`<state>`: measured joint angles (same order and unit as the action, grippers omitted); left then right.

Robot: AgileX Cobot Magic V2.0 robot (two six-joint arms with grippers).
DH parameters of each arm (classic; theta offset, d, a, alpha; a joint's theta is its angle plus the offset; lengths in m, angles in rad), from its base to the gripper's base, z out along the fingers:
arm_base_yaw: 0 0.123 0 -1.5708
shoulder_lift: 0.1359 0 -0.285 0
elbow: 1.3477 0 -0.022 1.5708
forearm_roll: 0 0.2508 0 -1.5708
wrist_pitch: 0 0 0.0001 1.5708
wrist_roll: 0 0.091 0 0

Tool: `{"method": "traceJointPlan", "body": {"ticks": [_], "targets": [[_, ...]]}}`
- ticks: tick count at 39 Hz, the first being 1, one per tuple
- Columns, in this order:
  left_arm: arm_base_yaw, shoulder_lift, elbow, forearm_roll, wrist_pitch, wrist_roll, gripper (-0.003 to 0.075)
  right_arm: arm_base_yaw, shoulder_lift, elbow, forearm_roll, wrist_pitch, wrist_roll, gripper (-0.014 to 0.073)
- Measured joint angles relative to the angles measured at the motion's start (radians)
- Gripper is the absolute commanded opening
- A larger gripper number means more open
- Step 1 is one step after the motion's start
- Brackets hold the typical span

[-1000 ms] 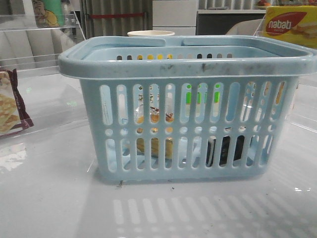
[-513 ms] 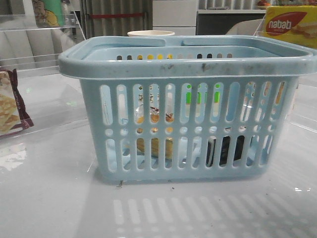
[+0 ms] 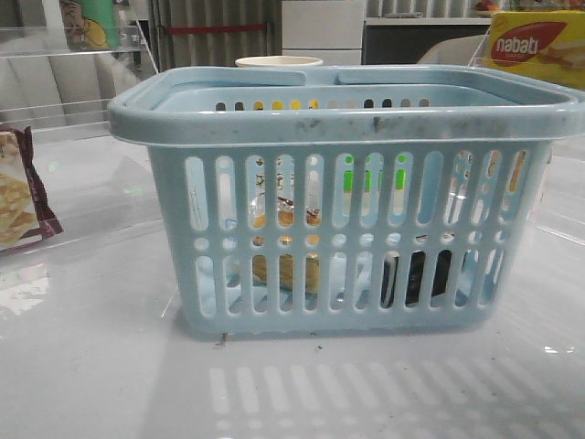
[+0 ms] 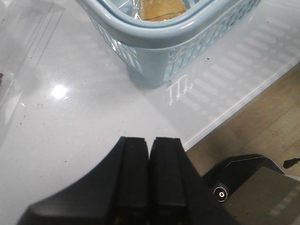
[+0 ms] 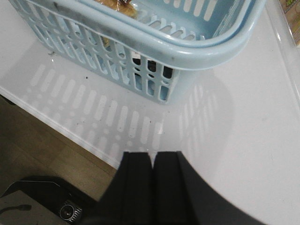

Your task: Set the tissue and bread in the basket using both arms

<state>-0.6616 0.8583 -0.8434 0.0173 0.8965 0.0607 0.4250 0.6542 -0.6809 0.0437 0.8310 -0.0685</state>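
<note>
The pale blue basket (image 3: 338,119) stands in the middle of the white table. Through its slots I see the bread (image 3: 285,265) in its clear wrapper on the left and the dark tissue pack (image 3: 416,277) on the right, both inside. The left wrist view shows the basket (image 4: 154,40) and the bread (image 4: 159,8) in it. The right wrist view shows the basket (image 5: 187,47) with the tissue (image 5: 152,68) dark behind the slots. My left gripper (image 4: 150,140) is shut and empty over the table near its front edge. My right gripper (image 5: 152,155) is shut and empty, also near the front edge.
A maroon-edged cracker bag (image 3: 20,192) lies at the far left. A yellow Nabati box (image 3: 537,46) stands at the back right and a pale cup (image 3: 279,62) behind the basket. Clear acrylic shelves (image 3: 73,46) stand at the back left. The table's front edge (image 4: 234,108) is close to both grippers.
</note>
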Motion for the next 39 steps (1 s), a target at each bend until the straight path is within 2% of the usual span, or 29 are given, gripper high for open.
{"method": "traceJointPlan", "body": {"ticks": [5,10,22,32,39], "targets": [[0.064,-0.065,0.020,0.008,-0.041,0.016,0.0092,0.000,0.000,0.000,0.000,0.000,0.000,0.0056],[0.179,-0.180,0.094,0.014,-0.185,0.021,0.0092,0.000,0.000,0.000,-0.001,0.000,0.000,0.0056],[0.476,-0.584,0.489,0.016,-0.567,0.021,0.0092,0.000,0.000,0.000,-0.001,0.000,0.002,0.0056],[0.597,-0.792,0.745,-0.017,-0.731,0.021,0.0092,0.000,0.000,0.000,-0.001,0.000,0.002,0.0056],[0.634,-0.856,0.839,-0.055,-0.785,0.021,0.0092,0.000,0.000,0.000,-0.001,0.000,0.002,0.0056]]}}
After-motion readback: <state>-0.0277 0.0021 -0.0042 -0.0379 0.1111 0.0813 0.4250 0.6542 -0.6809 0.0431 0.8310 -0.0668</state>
